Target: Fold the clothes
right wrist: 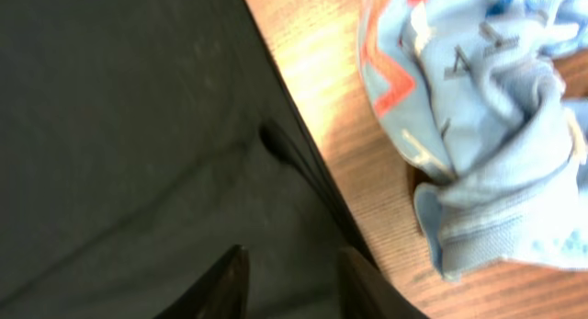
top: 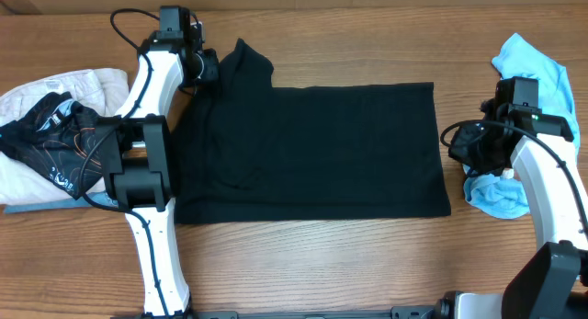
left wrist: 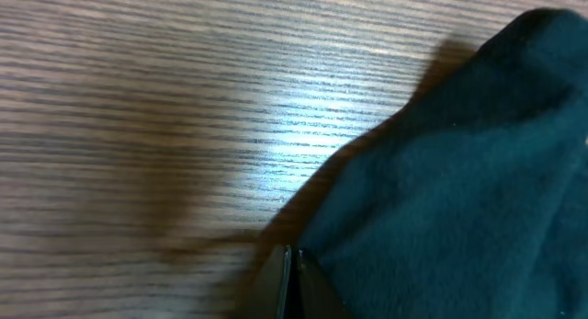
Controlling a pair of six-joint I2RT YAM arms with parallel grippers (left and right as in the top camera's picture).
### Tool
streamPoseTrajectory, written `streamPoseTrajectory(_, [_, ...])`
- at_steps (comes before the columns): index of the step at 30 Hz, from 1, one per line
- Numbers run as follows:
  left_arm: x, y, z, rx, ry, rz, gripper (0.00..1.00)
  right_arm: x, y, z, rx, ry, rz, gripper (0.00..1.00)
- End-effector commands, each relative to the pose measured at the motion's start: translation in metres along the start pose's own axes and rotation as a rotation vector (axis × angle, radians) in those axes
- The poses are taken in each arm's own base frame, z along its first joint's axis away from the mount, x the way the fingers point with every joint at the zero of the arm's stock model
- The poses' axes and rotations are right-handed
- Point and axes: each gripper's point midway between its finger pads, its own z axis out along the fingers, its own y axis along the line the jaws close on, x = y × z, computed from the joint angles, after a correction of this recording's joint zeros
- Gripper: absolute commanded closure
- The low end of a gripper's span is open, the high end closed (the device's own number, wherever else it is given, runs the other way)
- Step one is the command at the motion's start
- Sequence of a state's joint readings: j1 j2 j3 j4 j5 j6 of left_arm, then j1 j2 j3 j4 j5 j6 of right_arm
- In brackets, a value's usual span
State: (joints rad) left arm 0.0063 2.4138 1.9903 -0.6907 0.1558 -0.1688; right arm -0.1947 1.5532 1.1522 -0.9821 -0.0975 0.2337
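Note:
A black garment (top: 312, 149) lies spread flat across the middle of the table, with one flap sticking up at its far left corner (top: 246, 57). My left gripper (top: 204, 69) is at that corner. In the left wrist view its fingers (left wrist: 292, 262) are pressed together right at the edge of the dark cloth (left wrist: 450, 172), seemingly pinching it. My right gripper (top: 473, 146) is at the garment's right edge. In the right wrist view its fingers (right wrist: 289, 268) are open over the black cloth (right wrist: 119, 126) and hold nothing.
A light blue garment (top: 537, 66) with orange marks (right wrist: 478, 98) lies crumpled at the right, under and behind my right arm. A pile of white and black clothes (top: 50, 126) lies at the left edge. Bare wood runs along the front.

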Motion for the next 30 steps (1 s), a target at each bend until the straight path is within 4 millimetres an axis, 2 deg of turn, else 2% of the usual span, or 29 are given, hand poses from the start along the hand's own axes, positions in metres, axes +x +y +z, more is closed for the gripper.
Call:
streamPoseTrajectory(1, [-0.017, -0.001, -0.018, -0.022, -0.016, 0.008, 0.96, -0.027, 0.012, -0.010, -0.036, -0.117, -0.077, 0.72])
streamPoseTrajectory(5, [-0.014, 0.009, -0.043, -0.103, 0.039, -0.060, 0.96, -0.057, 0.022, -0.014, -0.066, -0.220, -0.116, 0.69])
streamPoseTrajectory(8, [-0.013, 0.013, -0.059, -0.142, 0.060, -0.108, 0.96, -0.074, 0.037, -0.017, -0.117, -0.239, -0.156, 0.68])
streamPoseTrajectory(12, [-0.016, 0.008, -0.066, -0.121, 0.059, -0.116, 0.96, -0.102, 0.053, -0.016, -0.148, -0.223, -0.217, 0.59])
streamPoseTrajectory(14, [-0.015, 0.003, -0.066, -0.100, 0.064, -0.113, 0.96, -0.115, 0.063, -0.009, -0.160, -0.213, -0.263, 0.49])
streamPoseTrajectory(19, [-0.015, -0.003, -0.064, -0.091, 0.066, -0.104, 0.96, -0.148, 0.085, 0.023, -0.167, -0.215, -0.359, 0.31])
streamPoseTrajectory(24, [-0.014, -0.004, -0.064, -0.091, 0.067, -0.104, 0.96, -0.161, 0.099, 0.074, -0.174, -0.223, -0.419, 0.31])
streamPoseTrajectory(30, [-0.013, -0.003, -0.065, -0.092, 0.071, -0.105, 0.96, -0.159, 0.095, 0.116, -0.168, -0.184, -0.411, 0.32])
